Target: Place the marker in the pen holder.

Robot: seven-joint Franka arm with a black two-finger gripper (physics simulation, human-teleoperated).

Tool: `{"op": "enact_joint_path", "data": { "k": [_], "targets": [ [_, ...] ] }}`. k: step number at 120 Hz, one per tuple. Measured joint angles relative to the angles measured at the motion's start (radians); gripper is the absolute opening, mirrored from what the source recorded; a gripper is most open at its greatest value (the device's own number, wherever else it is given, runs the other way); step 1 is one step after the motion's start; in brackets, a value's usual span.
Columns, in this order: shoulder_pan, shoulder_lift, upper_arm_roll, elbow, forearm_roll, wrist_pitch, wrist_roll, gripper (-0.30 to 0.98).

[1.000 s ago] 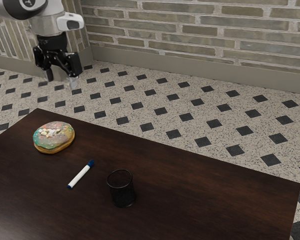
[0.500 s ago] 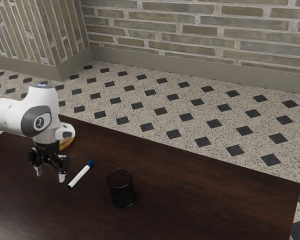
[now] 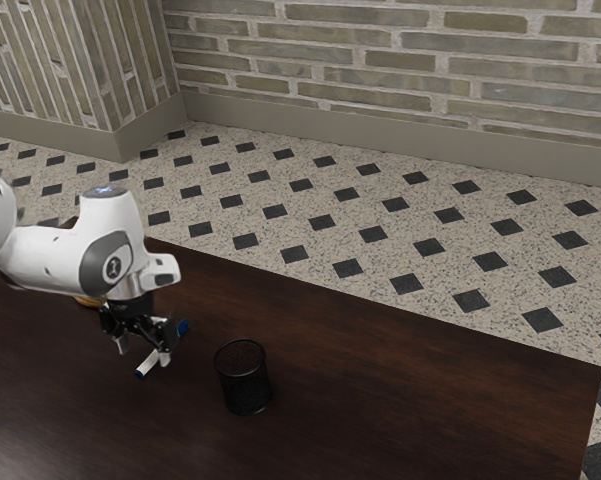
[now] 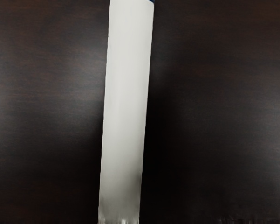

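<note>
The fingers [image 3: 168, 338] stand open astride the white marker [image 3: 150, 364] lying on the worktop [image 3: 400, 400], presumably so closing pinches its barrel, with the pen holder [image 3: 243, 378] (upright, suiting a drop from above) at the marker's four o'clock in the exterior view.

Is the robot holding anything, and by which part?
No, nothing is held: the black two-finger gripper is open, down at the white, blue-ended marker on the table.

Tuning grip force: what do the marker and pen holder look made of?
Marker: probably plastic, satin white, going by its smooth, softly shaded barrel. Pen holder: likely black-coated metal mesh, judging by the thin rim and dark see-through wall.
</note>
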Motion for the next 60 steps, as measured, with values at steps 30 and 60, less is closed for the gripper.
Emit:
{"op": "enact_joint_path", "data": {
  "k": [30,60],
  "targets": [
    [0.004,-0.043,-0.014,0.004,0.068,-0.063,0.024,0.68],
    [0.003,-0.045,-0.019,0.002,0.069,-0.089,0.012,0.66]
  ]
}}
